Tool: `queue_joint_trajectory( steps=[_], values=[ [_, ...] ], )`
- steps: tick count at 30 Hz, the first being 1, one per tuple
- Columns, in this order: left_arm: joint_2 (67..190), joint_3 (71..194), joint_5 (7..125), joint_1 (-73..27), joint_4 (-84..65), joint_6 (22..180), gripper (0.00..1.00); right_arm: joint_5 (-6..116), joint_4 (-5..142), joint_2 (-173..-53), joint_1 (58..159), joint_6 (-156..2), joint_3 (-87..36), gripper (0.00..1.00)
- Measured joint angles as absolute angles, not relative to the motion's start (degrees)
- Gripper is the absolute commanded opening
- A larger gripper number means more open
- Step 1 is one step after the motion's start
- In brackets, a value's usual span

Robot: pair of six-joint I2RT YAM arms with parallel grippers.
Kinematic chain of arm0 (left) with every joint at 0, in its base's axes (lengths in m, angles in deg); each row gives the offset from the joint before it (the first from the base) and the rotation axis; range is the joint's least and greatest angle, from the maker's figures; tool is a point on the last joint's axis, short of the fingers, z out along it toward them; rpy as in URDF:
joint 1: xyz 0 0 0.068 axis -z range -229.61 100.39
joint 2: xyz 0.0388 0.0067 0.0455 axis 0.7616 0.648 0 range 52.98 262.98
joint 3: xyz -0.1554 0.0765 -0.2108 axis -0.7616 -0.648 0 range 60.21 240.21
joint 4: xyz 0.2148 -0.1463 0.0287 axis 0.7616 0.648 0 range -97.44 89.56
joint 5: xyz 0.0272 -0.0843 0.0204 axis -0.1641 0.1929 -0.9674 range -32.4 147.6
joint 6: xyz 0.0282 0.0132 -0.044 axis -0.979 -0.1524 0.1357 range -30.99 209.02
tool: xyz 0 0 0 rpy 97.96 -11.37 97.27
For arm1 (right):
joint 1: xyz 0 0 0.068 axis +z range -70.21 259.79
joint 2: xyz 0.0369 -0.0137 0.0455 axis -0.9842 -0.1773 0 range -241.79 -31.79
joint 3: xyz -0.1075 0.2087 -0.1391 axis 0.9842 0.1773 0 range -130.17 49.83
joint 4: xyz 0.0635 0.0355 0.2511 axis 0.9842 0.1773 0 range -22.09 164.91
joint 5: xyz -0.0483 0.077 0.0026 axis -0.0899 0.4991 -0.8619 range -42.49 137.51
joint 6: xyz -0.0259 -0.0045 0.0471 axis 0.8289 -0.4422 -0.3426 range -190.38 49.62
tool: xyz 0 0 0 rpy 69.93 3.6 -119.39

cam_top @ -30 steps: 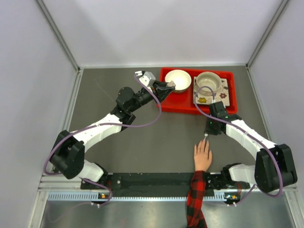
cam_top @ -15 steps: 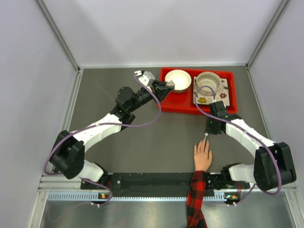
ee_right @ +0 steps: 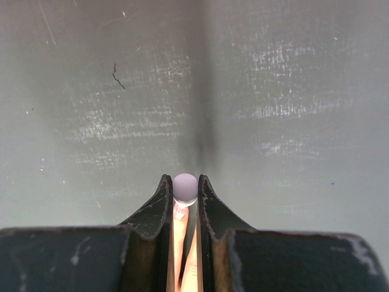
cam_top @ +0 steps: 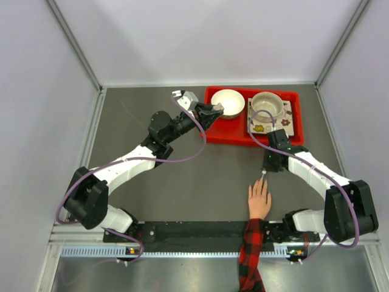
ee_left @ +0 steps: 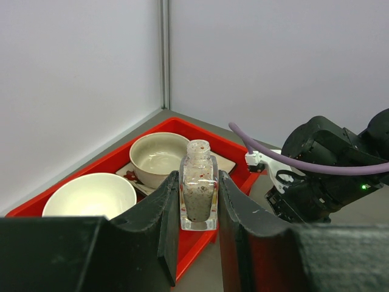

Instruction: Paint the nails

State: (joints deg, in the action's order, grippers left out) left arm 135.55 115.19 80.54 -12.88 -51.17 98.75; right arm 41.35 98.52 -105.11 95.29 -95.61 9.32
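1. Left claw (cam_top: 214,110): clenched on a small clear glass bottle (ee_left: 198,196) with speckled pale contents, upright, neck open, at the left edge of the red plastic tray (cam_top: 234,132).
2. Right claw (ee_right: 184,180): clenched on a small white round-topped applicator (ee_right: 185,188).
3. Nails (cam_top: 262,182): on the light-skinned hand (cam_top: 259,199) lying flat on the grey bench (cam_top: 200,182), fingertips just beside the applicator.

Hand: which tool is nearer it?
Right. The right tool, gripping the brush, is just past the hand; the left tool holds the bottle far off by the tray.
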Motion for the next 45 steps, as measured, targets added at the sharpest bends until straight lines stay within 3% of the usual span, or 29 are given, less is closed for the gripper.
queue_joint_trajectory(
  steps=[45],
  values=[
    [135.9, 115.2, 80.7, -13.1, -51.2, 98.8, 0.00, 41.3, 97.2, -106.2, 94.9, -95.5, 9.2, 0.00]
  ],
)
